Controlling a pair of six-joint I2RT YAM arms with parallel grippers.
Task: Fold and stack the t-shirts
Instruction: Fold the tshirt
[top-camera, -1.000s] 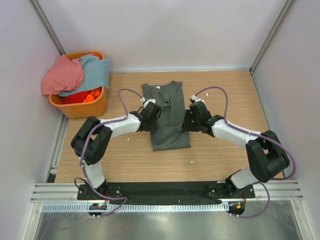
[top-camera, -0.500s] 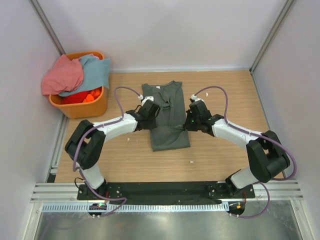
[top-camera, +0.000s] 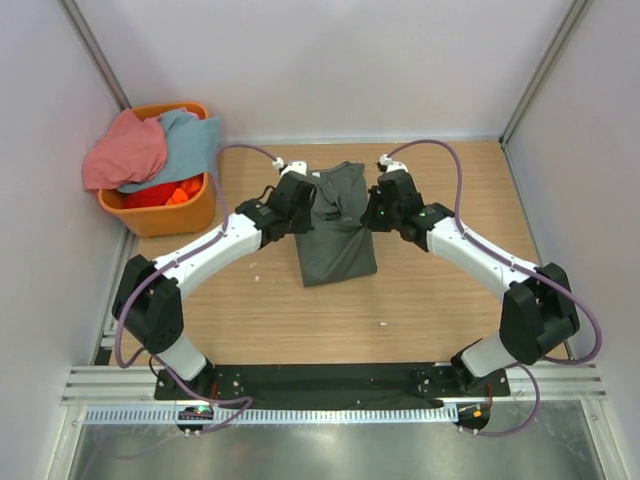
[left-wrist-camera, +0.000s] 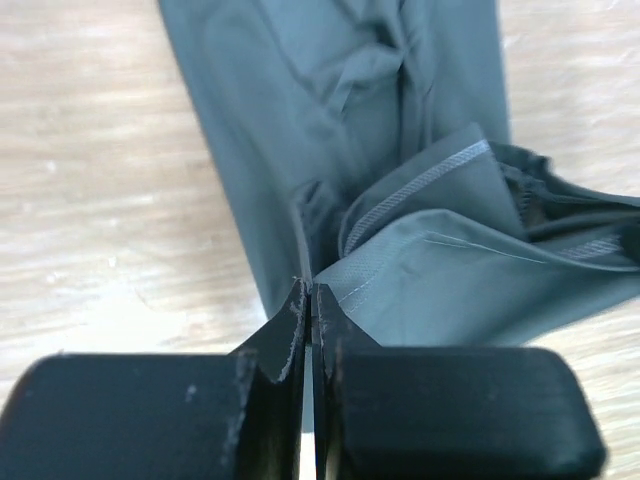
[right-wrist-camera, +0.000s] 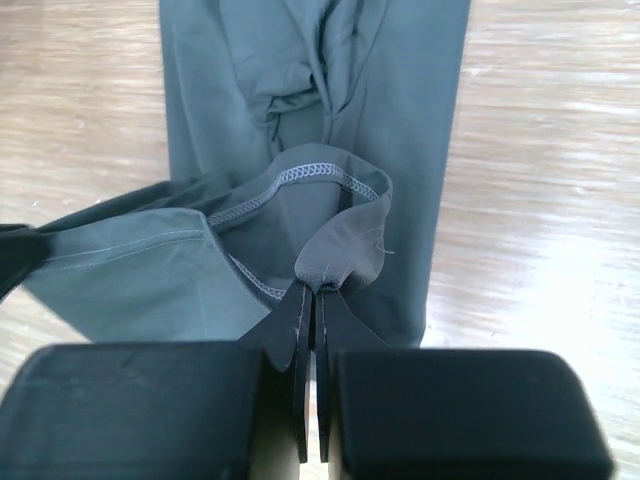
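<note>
Top view, left arm (top-camera: 205, 252): elbow pushed out to the left near the table's (top-camera: 450, 300) edge, the white forearm slanting up and rightwards to the left edge of the dark grey shirt (top-camera: 338, 255).
Top view, right arm (top-camera: 478, 255): mirrors this, with its elbow out to the right and its forearm slanting up and leftwards to the shirt's right edge.
Top view, left gripper (top-camera: 297, 205): over the shirt's left side, about halfway along its length.
Top view, right gripper (top-camera: 380, 207): over the shirt's right side, level with the left one.
Top view, dark grey shirt: a long narrow strip in the middle of the table, neck end towards the far wall.
Top view, basket (top-camera: 170, 215): orange, in the far left corner, with a pink shirt (top-camera: 125, 152) and a light blue shirt (top-camera: 192, 145) heaped over its rim.
Left wrist view, left gripper (left-wrist-camera: 308, 300): fingers pressed together, pinching a hemmed corner of the dark grey shirt (left-wrist-camera: 420, 290); the cloth rises in folds above the flat layer on the wood.
Right wrist view, right gripper (right-wrist-camera: 312, 298): fingers pressed together on a small tuck of the dark grey shirt (right-wrist-camera: 210, 90) beside its stitched hem, with the flat part lying beyond.
</note>
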